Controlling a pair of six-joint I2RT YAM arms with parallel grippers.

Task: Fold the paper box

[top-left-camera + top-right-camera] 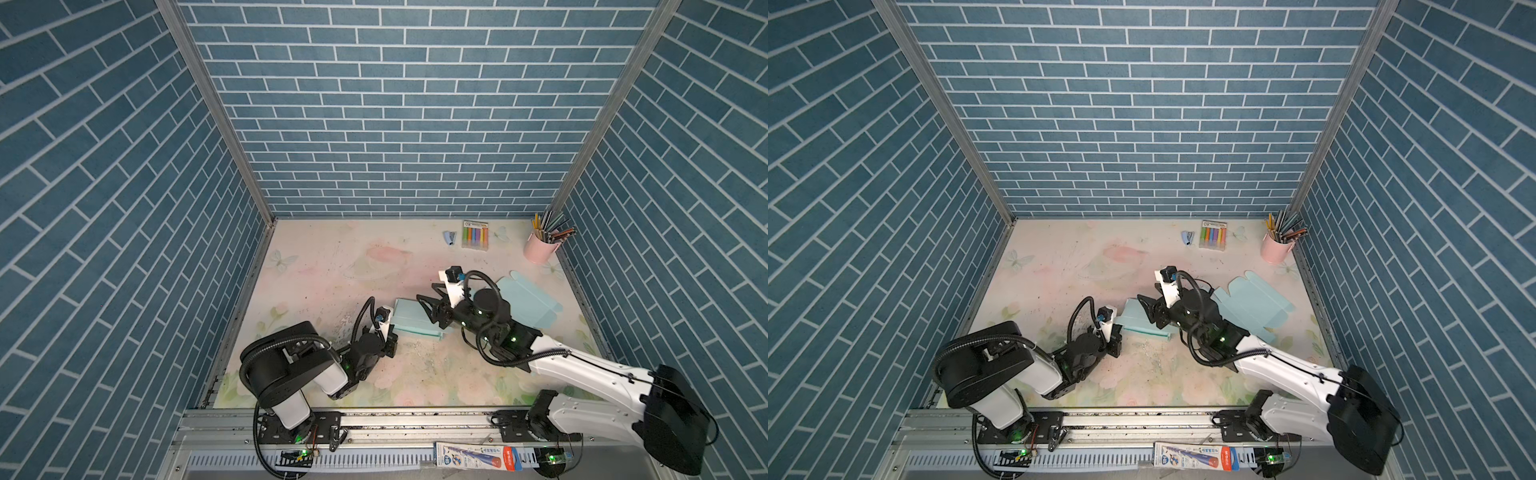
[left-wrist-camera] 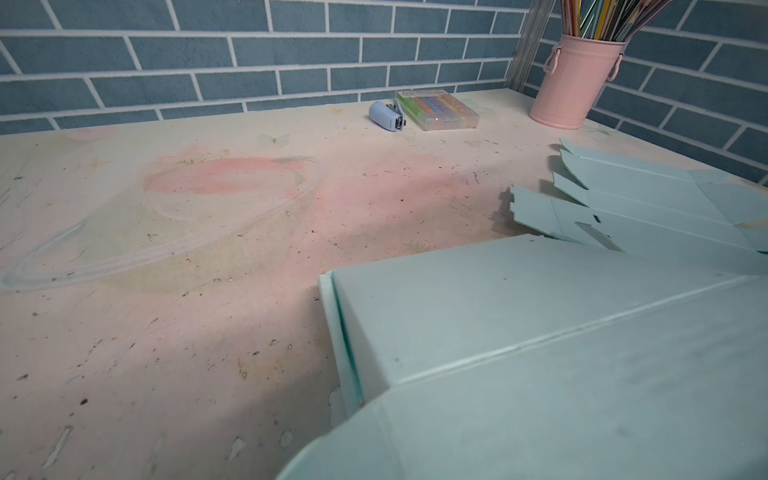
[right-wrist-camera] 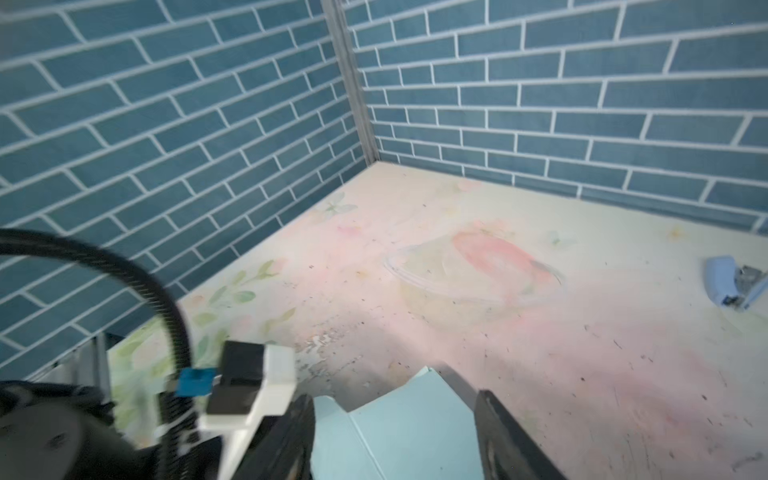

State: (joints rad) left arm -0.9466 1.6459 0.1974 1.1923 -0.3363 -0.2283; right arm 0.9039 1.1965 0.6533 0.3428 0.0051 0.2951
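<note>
paper box (image 1: 405,318) part-folded, pink cup (image 1: 536,253) w/ pencils (image 1: 555,226), clear case (image 1: 476,224) w/ markers (image 1: 475,237)

Left half: you had bare table (image 1: 307,286) from the left wall (image 1: 124,249) to the paper box (image 1: 409,318).
Middle: the left gripper (image 1: 391,343) and right gripper (image 1: 426,291) crowded that box from both sides.
Back edge, right of centre: stapler (image 1: 449,237), marker pack (image 1: 476,235) and pencil cup (image 1: 538,249) stood out of your way.
Right side: flat box sheets (image 1: 528,303) lay beside the right wall (image 1: 665,270).
</note>
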